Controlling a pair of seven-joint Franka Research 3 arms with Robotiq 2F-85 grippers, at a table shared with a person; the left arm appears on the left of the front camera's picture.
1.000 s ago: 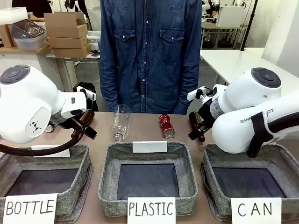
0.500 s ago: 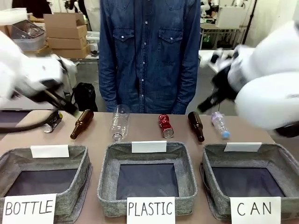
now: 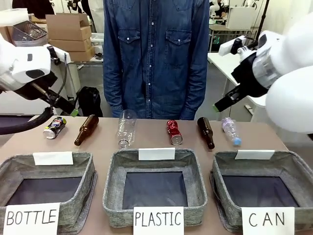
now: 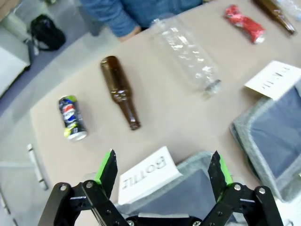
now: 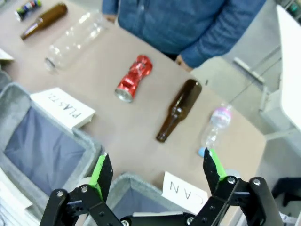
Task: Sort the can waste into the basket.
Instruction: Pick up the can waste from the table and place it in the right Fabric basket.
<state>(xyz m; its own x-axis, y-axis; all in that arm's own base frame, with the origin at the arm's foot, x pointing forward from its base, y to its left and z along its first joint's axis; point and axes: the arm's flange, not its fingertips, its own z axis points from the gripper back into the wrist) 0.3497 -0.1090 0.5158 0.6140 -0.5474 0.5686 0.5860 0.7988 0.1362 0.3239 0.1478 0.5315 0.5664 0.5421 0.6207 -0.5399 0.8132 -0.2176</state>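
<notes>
On bench, red can [image 3: 173,132], seemingly crushed, lies mid-row; printed can [image 3: 54,127] beside brown bottle [image 3: 86,129], left end; left claw [image 4: 163,157], right claw [image 5: 156,157] wide, gripping nothing.

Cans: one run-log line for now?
red can: on table | grey can: on table | CAN basket: empty | left gripper: open | right gripper: open

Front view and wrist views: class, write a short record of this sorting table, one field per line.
Red can: dented, lying on the table, beside a brown bottle.
Silver can: dark print, lying at the left end.
CAN basket: rightmost of three, no can inside.
Left hand: open, holding nothing.
Right hand: open, holding nothing.
Person: standing at the far side.
</notes>
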